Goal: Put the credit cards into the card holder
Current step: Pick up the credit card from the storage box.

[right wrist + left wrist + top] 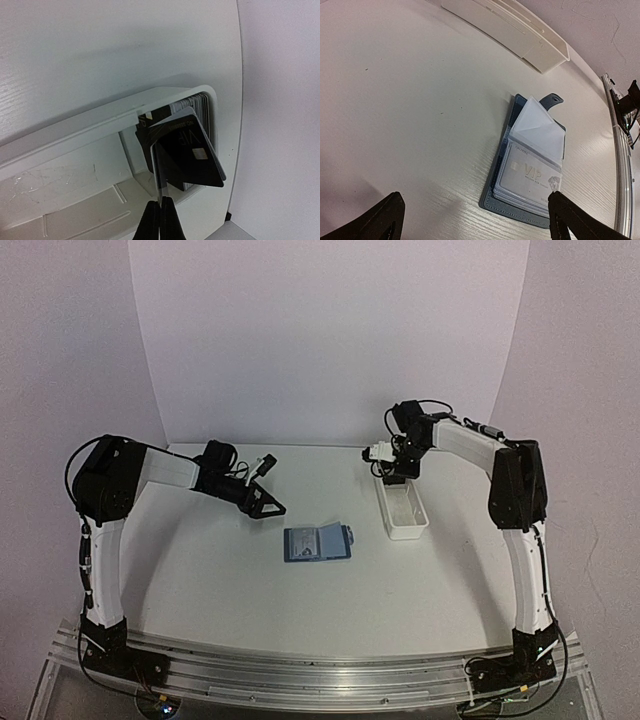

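The blue card holder point(317, 542) lies open mid-table, and a pale VIP card point(530, 175) shows under its clear sleeves point(537, 131). My left gripper point(268, 508) hovers open to its left, with the holder point(520, 200) lying between and beyond its fingers point(387, 215). My right gripper point(390, 472) hangs over the far end of the white tray point(405, 515). In the right wrist view it point(160, 202) is shut on the thin edge of a black VIP credit card point(195, 155), lifted just above the tray. Another dark card fans behind it. More cards point(200, 102) stand stacked at the tray's end.
The long white tray point(75, 135) sits right of the card holder and runs away from the arms. The holder's clasp tab point(552, 100) points toward the tray point(510, 30). White walls enclose the back and sides, and an aluminium rail point(320, 670) runs along the near edge.
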Motion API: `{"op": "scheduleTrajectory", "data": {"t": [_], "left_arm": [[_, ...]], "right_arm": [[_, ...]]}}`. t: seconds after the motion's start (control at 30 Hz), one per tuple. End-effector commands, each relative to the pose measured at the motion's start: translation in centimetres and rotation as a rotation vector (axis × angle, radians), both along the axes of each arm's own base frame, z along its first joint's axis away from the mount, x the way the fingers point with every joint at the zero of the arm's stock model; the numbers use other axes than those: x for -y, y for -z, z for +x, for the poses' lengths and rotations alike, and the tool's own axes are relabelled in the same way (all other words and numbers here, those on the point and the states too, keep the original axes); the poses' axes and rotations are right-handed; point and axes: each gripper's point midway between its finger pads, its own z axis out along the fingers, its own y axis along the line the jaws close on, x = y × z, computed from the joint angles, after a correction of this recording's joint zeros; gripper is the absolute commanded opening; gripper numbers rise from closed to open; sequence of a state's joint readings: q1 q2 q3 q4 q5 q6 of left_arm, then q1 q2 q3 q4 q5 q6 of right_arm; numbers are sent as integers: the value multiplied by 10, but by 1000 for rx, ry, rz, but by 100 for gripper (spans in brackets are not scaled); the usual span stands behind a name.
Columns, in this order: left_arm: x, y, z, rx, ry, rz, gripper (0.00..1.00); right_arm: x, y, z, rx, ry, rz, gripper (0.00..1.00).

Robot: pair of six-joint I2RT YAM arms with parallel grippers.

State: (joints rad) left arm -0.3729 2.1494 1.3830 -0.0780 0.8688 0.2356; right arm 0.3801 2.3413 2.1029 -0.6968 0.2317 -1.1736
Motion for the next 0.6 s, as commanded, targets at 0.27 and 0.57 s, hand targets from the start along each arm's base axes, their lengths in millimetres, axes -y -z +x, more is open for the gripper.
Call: {"op": "scheduleTrajectory", "data": {"t": [0.27,0.57], "left_arm": [[0,-23,0,48,8,-18,99],[0,-22,-1,40,6,-17,99]], "right_arm": [[14,15,9,22,43,-61,6],[18,15,19,68,22,-112,11]]}}
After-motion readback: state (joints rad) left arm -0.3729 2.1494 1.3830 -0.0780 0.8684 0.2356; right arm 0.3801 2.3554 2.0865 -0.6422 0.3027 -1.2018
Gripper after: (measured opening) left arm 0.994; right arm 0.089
